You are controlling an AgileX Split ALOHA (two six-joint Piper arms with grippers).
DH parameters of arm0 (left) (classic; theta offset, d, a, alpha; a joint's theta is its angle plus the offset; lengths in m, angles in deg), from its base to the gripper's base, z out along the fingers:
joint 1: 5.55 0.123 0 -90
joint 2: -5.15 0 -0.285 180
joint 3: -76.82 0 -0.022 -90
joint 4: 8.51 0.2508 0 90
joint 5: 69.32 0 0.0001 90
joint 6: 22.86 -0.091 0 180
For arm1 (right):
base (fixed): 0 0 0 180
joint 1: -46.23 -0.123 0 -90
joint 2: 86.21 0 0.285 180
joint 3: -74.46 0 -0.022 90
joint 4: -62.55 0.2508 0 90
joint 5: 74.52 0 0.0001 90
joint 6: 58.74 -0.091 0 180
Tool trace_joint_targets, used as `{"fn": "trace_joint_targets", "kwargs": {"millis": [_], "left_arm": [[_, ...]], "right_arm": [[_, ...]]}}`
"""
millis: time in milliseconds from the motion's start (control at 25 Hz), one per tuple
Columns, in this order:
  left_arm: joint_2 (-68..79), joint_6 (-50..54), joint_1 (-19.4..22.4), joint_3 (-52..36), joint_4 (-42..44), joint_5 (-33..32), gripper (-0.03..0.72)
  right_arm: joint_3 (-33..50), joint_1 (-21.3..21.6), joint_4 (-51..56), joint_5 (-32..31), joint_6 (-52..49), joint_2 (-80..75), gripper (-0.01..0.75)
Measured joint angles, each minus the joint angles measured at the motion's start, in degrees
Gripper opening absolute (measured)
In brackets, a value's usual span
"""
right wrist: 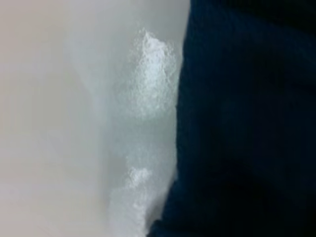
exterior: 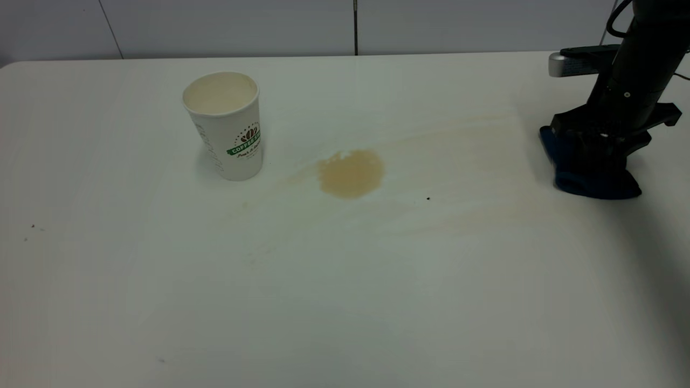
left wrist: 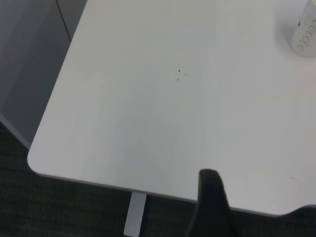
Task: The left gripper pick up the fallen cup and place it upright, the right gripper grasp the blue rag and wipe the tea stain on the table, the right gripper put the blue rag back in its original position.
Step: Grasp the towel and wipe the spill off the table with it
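Note:
The cup [exterior: 225, 126] stands upright on the table [exterior: 345, 280], left of the middle; its base also shows in the left wrist view [left wrist: 303, 34]. The tea stain [exterior: 350, 172] is a light brown puddle to the cup's right, with faint pale streaks around it. The blue rag [exterior: 585, 180] lies at the table's right side. My right gripper [exterior: 598, 145] is down on top of the rag, and the rag [right wrist: 247, 123] fills half the right wrist view. My left gripper [left wrist: 259, 190] is open and empty above the table's near-left corner, out of the exterior view.
A tiny black speck [exterior: 428, 198] lies right of the stain, and small dark specks [exterior: 32, 227] lie near the left edge. A grey wall [exterior: 345, 27] runs behind the table. The table's rounded corner [left wrist: 37, 165] shows in the left wrist view.

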Motion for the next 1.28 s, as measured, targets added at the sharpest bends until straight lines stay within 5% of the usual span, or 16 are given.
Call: {"fn": "trace_joint_targets", "kwargs": {"millis": [80, 160, 480, 1000, 1280], "left_arm": [[0.0, -0.1, 0.0, 0.0, 0.0, 0.0, 0.564], [0.0, -0.1, 0.0, 0.0, 0.0, 0.0, 0.564], [0.0, -0.1, 0.0, 0.0, 0.0, 0.0, 0.564], [0.0, -0.1, 0.0, 0.0, 0.0, 0.0, 0.564], [0.0, -0.1, 0.0, 0.0, 0.0, 0.0, 0.564]], "right_arm": [[0.0, 0.0, 1.0, 0.1, 0.0, 0.0, 0.109], [0.0, -0.2, 1.2, 0.3, 0.0, 0.0, 0.058], [0.0, -6.2, 1.2, 1.4, 0.6, 0.0, 0.051], [-1.0, -32.5, 1.6, -0.7, 1.4, -0.6, 0.051], [-12.2, -38.5, 1.7, -5.0, 1.3, -5.4, 0.051]]}}
